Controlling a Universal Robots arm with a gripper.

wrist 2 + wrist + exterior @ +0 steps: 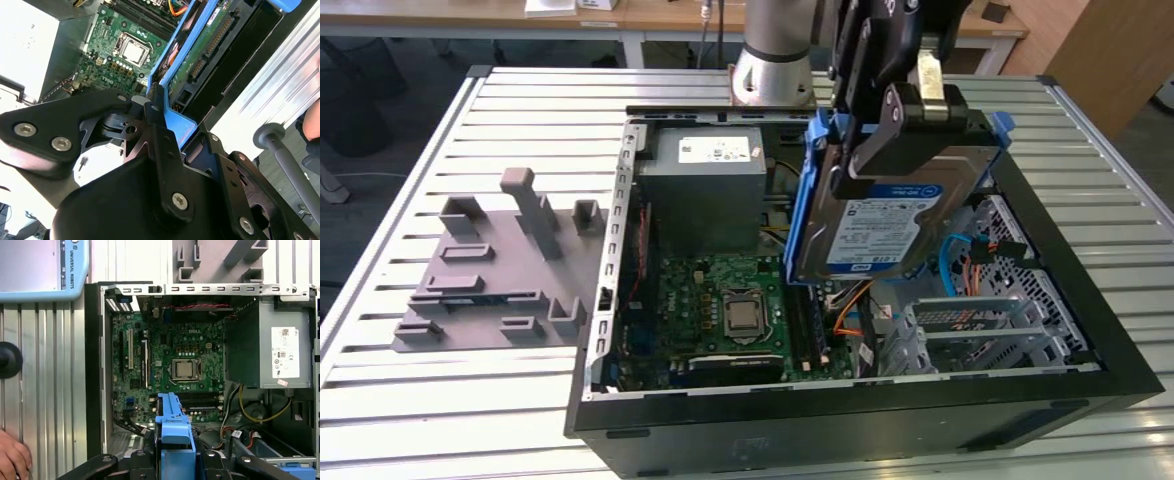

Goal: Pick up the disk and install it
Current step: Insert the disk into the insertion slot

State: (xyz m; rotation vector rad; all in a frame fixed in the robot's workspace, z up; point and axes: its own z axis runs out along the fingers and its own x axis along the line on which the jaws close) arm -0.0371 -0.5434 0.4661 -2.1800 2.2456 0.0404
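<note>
Gripper (897, 140) clamped on the disk (887, 225), over the open case (854, 425).
Its fingers pinch the blue rails at the disk's upper end, and the disk hangs below them, steeply tilted, label facing out. Under the gripper lies the motherboard (175, 365), with the power supply (270, 350) off to one side. A hand (12, 457) is over the table (50, 390), outside the case.
</note>
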